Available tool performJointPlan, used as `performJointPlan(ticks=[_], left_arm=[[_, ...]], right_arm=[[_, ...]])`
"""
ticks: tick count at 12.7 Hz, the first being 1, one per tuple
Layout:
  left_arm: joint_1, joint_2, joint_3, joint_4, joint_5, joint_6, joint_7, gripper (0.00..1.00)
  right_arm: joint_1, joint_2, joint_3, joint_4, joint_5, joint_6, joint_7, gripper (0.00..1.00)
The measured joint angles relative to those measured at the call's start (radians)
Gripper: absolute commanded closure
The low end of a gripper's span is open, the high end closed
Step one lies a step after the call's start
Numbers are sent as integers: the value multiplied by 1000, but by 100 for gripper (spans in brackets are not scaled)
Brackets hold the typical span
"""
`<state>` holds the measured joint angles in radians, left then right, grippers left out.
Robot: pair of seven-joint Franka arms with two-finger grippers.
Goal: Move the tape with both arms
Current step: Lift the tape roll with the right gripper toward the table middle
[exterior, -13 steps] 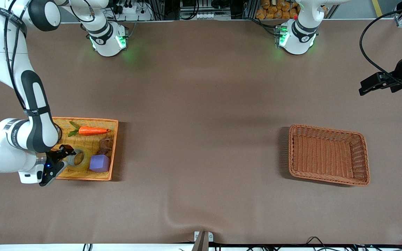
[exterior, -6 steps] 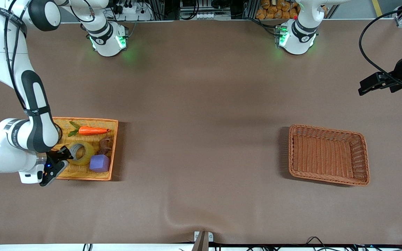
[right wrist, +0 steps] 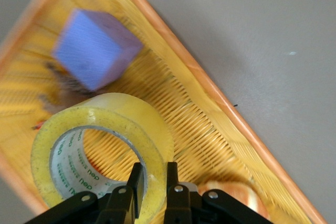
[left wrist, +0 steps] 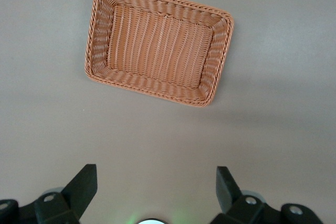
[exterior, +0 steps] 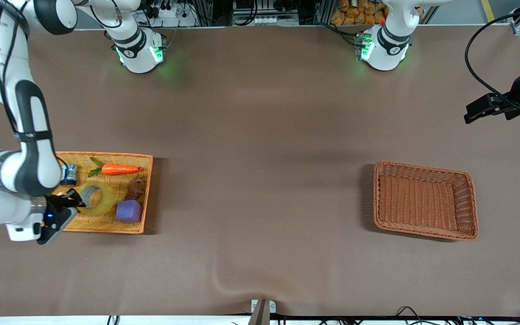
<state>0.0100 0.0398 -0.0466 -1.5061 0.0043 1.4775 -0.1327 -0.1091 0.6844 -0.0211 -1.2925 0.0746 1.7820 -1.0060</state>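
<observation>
The tape (exterior: 96, 197) is a yellowish ring with a grey-white core. It hangs above the yellow tray (exterior: 147, 189) at the right arm's end of the table. My right gripper (exterior: 76, 199) is shut on the tape's wall, one finger inside the ring and one outside, as the right wrist view shows (right wrist: 154, 174) with the tape (right wrist: 100, 150). My left gripper (exterior: 483, 107) is open and empty, high up over the left arm's end of the table; it shows open in the left wrist view (left wrist: 156, 184).
The tray also holds a purple cube (exterior: 129, 211), an orange carrot (exterior: 120, 169), a small brown toy animal (exterior: 136, 188) and a small blue-white can (exterior: 68, 174). An empty brown wicker basket (exterior: 425, 200) lies toward the left arm's end; the left wrist view shows it too (left wrist: 157, 43).
My right gripper has lifted the tape off the tray floor and drawn back toward the right arm's end of the table, uncovering the small can. The left arm has not moved.
</observation>
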Motion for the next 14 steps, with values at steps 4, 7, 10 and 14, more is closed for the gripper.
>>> performJointPlan(ticks=[4, 7, 10, 14], left_arm=[[0, 0, 0, 1, 0, 0, 0, 0], [1, 1, 0, 1, 1, 0, 0, 0], [2, 2, 1, 1, 1, 0, 0, 0], [4, 2, 1, 1, 1, 0, 0, 0]], right_arm=[[103, -105, 8, 83, 1, -124, -3, 100], [255, -126, 14, 87, 1, -121, 0, 100], [437, -126, 14, 93, 0, -106, 70, 100], [584, -96, 11, 88, -1, -68, 281, 100]])
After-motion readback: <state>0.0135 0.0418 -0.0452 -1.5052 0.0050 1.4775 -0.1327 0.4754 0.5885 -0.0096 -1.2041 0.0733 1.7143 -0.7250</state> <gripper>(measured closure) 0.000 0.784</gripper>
